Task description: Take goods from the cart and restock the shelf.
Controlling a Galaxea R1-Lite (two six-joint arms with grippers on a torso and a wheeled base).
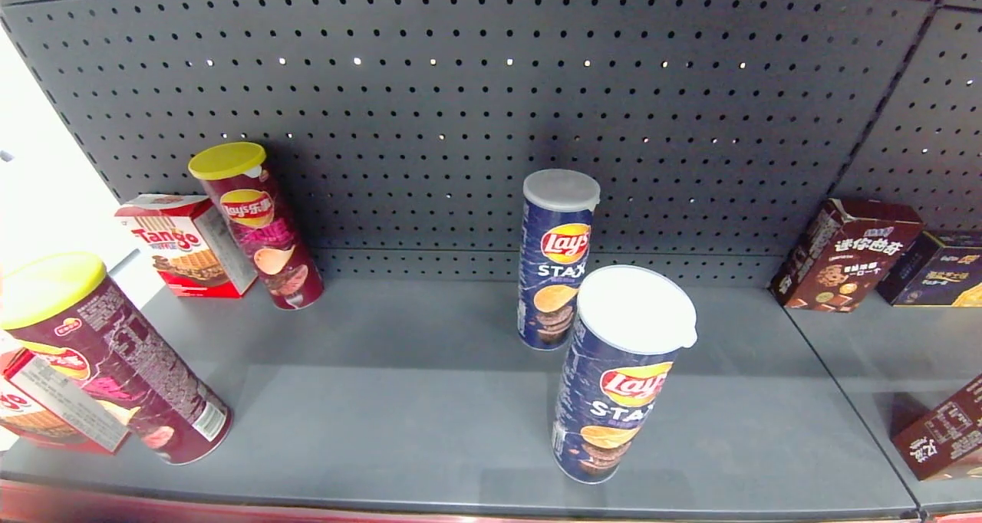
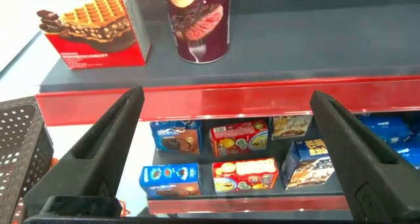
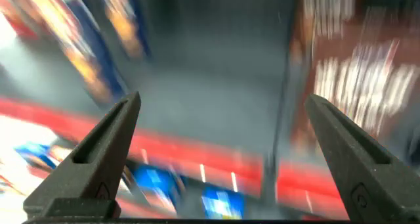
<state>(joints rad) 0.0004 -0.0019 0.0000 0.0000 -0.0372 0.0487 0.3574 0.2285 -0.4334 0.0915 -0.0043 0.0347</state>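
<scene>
a dark grey shelf [image 1: 430,400] with a pegboard back, seen from above. 2 tall blue chip cans stand near its middle: the front blue can [image 1: 614,377] close to the shelf's front edge, the back blue can [image 1: 554,262] just behind it by the pegboard. at the left stand 2 maroon cans with yellow lids, the near maroon can [image 1: 115,362] and the far maroon can [image 1: 257,228], with a red wafer box [image 1: 188,247] just beside the far one. brown boxes [image 1: 844,254] sit at the right.

the left gripper [image 2: 226,98] has its fingers spread wide with nothing between them. it is below and in front of the shelf's red front lip [image 2: 262,96], facing small boxes [image 2: 239,158] on a lower shelf. a black mesh basket [image 2: 23,145], probably the cart, is at its side; no goods are visible inside. the right gripper [image 3: 223,100] is also spread wide and empty, facing a red shelf edge.

risks, as a judgement: the tall cans look easy to tip, so an arm bringing the next item in over the front edge could knock the front blue can off. a finger could also catch the red lip when rising.
</scene>
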